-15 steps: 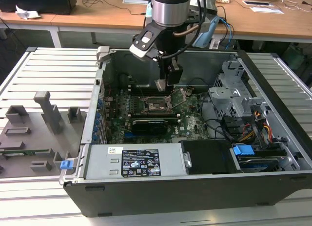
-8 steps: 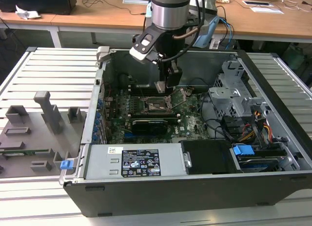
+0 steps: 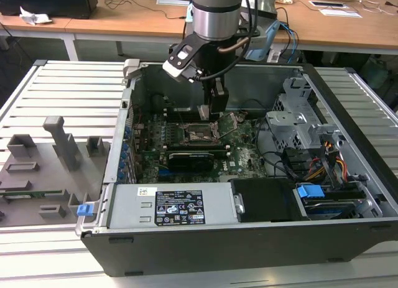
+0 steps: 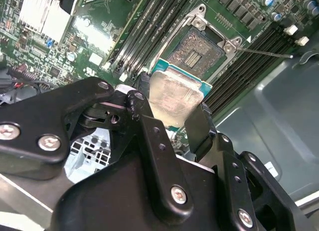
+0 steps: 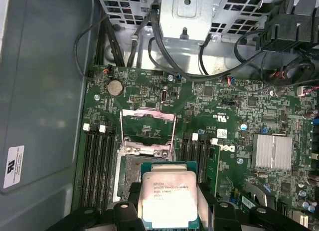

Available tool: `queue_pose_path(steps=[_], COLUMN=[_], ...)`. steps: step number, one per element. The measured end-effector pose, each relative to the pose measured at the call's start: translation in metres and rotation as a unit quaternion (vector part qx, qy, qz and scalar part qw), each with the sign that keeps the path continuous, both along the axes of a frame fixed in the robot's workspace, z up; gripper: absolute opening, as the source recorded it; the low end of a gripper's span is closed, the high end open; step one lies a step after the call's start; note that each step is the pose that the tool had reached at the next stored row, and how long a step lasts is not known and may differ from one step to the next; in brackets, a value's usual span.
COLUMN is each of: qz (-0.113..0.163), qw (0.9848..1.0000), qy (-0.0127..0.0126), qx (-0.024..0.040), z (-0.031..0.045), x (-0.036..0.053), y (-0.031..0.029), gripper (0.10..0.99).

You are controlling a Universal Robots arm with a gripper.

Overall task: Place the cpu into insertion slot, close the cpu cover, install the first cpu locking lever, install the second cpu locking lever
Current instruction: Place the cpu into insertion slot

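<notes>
My gripper (image 3: 210, 109) hangs inside the open computer case, shut on the cpu (image 5: 169, 198), a small square chip with a silver-grey top. In both wrist views the black fingers (image 4: 200, 125) press on two opposite edges of the cpu (image 4: 174, 98). It hovers just above and partly over the insertion slot (image 4: 197, 52), whose contact field is bare. The cpu cover (image 5: 148, 117) stands swung open at the far side of the slot (image 5: 130, 175). Thin locking levers (image 5: 121, 133) stick up, released.
The green motherboard (image 3: 245, 156) lies in the case, with black memory slots (image 5: 94, 161) on both sides of the socket and a long black expansion card (image 3: 196, 157) in front. A silver heatsink (image 5: 272, 152), cables (image 5: 164, 56) and a drive cage (image 3: 298, 123) surround it.
</notes>
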State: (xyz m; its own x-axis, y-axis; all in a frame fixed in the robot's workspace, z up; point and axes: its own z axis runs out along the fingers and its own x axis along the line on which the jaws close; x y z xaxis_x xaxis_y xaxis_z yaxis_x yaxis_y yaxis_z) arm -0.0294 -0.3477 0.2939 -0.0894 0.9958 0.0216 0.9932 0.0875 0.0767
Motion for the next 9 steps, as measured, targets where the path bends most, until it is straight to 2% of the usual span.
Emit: queue_pose_path(steps=[5,7,9], qz=[0.000,0.000,-0.001], qw=[1.0000,1.0000,1.0000], qy=[0.0000,0.0014,0.0014], qx=[0.0000,0.0000,0.0001], z=[-0.0011,-0.0050,-0.0077], x=[0.0000,-0.0003,-0.0003], y=[0.0000,0.0000,0.0000], gripper=[0.525,0.525,0.525])
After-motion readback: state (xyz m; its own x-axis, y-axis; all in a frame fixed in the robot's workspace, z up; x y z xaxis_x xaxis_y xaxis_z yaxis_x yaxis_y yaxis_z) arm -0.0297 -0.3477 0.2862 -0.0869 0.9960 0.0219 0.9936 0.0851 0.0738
